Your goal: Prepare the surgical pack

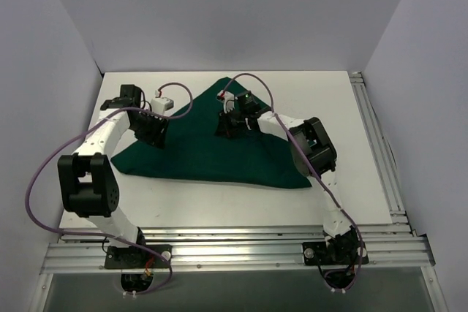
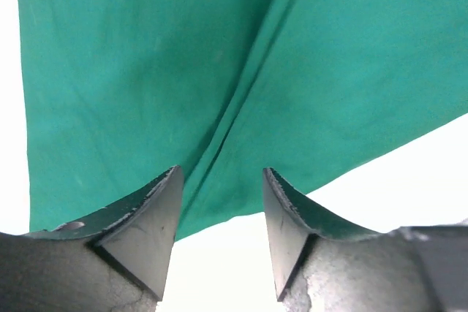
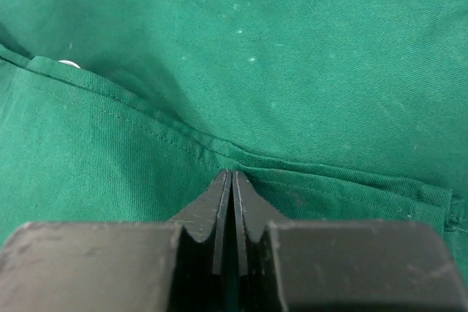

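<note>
Top external view: a large dark green cloth drape [image 1: 212, 155] lies spread across the middle of the white table [image 1: 219, 202], roughly triangular, with its peak toward twelve o'clock. The left gripper [image 1: 155, 138] hangs over the drape's nine o'clock edge. In the left wrist view its fingers [image 2: 150, 217] stand apart with nothing between them, and a long fold of cloth runs toward twelve o'clock beyond them. The right gripper [image 1: 224, 129] sits on the cloth just below the peak, clenched, with its fingertips pressed together at a stitched hem [image 3: 146, 133]. Whether any cloth is caught between them cannot be told. Plain white walls [image 1: 219, 12] close the table at nine, twelve and three o'clock, with metal rails [image 1: 234, 250] at six. Toward ten o'clock in the right wrist view a small silvery glint [image 3: 68, 63] peeks from under the hem, too little to identify.
</note>
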`<state>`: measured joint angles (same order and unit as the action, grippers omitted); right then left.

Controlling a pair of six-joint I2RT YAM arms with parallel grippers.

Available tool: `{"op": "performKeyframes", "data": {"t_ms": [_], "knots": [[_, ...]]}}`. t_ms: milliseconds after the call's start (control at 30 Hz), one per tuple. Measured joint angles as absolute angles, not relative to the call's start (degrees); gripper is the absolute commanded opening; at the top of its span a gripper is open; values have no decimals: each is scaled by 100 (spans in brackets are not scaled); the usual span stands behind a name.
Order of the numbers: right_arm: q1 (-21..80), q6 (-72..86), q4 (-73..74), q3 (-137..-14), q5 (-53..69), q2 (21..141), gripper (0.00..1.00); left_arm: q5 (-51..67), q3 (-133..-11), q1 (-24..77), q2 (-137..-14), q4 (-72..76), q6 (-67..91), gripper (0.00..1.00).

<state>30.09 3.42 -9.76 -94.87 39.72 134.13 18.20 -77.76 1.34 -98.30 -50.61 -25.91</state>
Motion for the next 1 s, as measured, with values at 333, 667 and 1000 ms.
{"op": "performKeyframes", "data": {"t_ms": [333, 667, 1000], "knots": [[3391, 281, 123, -10162, 3135, 13419, 11, 2016, -8123, 628, -9717, -5339, -2567, 55], [2963, 639, 816, -10221, 60, 12405, 15, 1684, -7843, 847, -9856, -5376, -2471, 53], [3540, 1778, 812, -6886, -731, 9883, 0, 1009, -7258, 1015, -10073, -5308, -2397, 50]]}}
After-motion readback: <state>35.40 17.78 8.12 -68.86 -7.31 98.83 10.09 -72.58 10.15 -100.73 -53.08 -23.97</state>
